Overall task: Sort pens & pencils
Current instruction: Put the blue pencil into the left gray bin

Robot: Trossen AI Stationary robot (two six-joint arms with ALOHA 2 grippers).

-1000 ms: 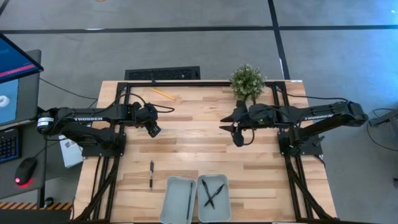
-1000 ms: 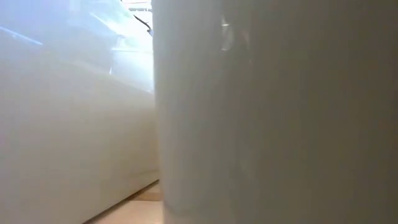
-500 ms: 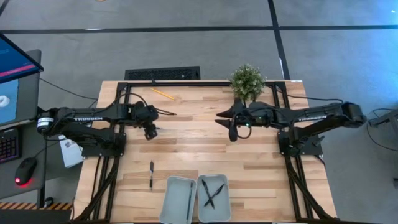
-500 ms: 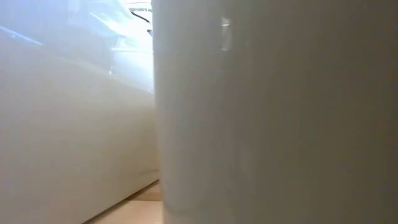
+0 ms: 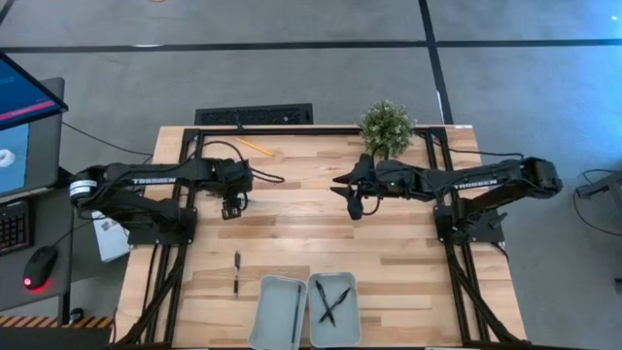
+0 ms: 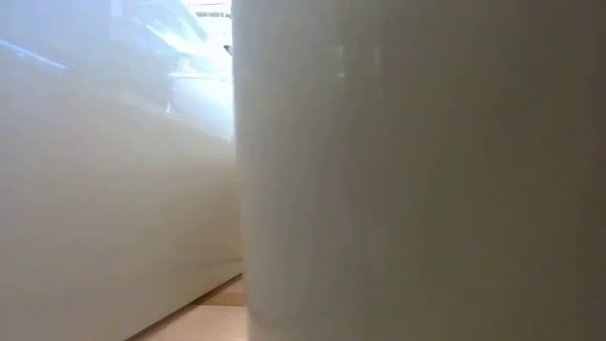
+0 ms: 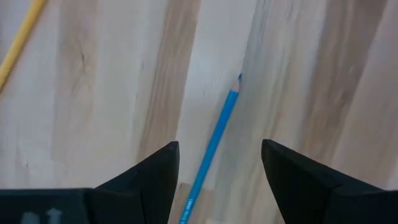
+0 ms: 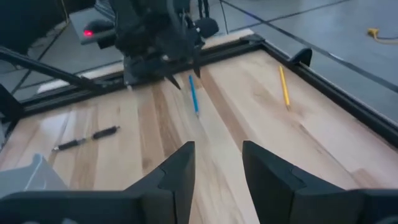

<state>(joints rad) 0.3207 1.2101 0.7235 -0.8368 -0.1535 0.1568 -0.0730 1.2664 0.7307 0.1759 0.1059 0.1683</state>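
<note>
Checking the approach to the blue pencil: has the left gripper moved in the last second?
Yes. The left gripper has shifted slightly down toward the table and toward its near side, closer to the lone black pen.

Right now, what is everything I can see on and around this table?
Blue pencil: one, light blue, on the table between the left gripper's open fingers.
Yellow pencil: one, yellow, near the table's far edge.
Pens: one black, loose on the wood left of the trays; two black, crossed, in the right tray; one dark stick in the left tray.
Trays: two, pale grey, side by side at the near edge.
Plant: one, green, far edge.
Table: one, light wood.
Left gripper: open, over the blue pencil.
Right gripper: open, empty, above mid-table.
</note>
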